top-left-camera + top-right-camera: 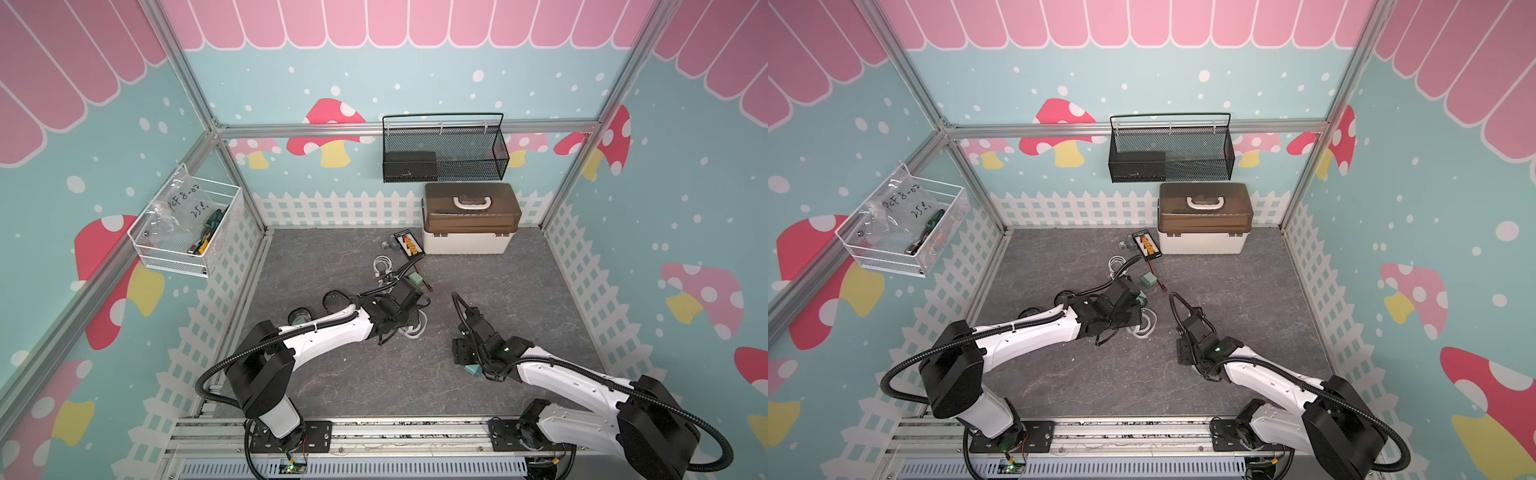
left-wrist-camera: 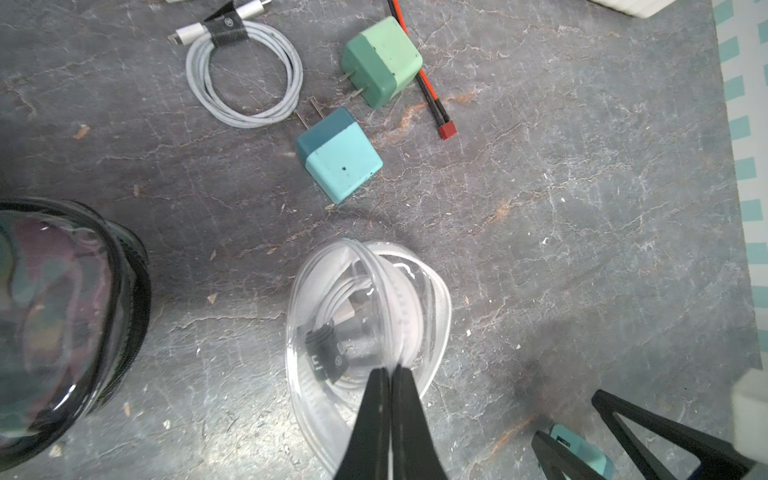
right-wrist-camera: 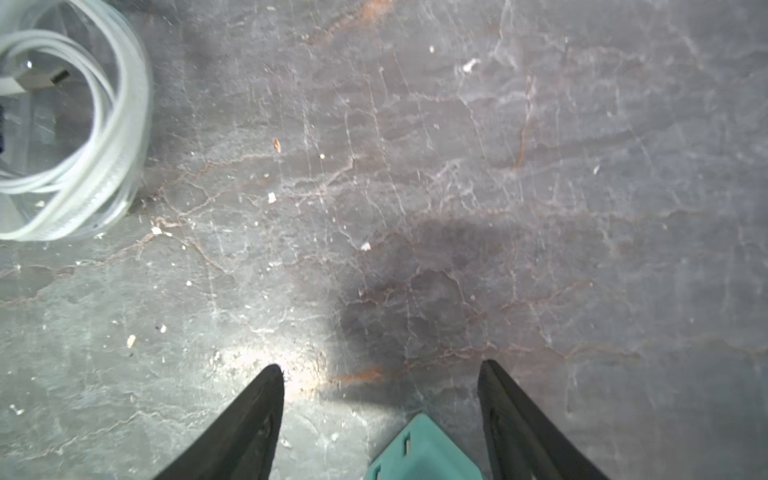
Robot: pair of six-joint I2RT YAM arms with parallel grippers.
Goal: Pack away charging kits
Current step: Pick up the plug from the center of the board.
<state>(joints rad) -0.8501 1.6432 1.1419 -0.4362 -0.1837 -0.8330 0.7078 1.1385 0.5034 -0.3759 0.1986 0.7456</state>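
Matte cube adapter (image 2: 338, 156), coiled cable (image 2: 249, 118), clear pouch (image 2: 316, 282)

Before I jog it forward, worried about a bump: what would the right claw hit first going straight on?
Probably only the bare grey mat. The right claw stands open, a teal adapter back between its jaws, the clear pouch off to one side.

Grey stone-patterned bench (image 1: 519, 291): white box with brown lid (image 1: 471, 208), flat black board with orange connectors (image 1: 409, 244) just beside it. Left arm (image 1: 328, 336) over clear plastic pouch (image 1: 419, 328). Teal cube plug adapter (image 1: 473, 370) beneath right arm (image 1: 552, 370).
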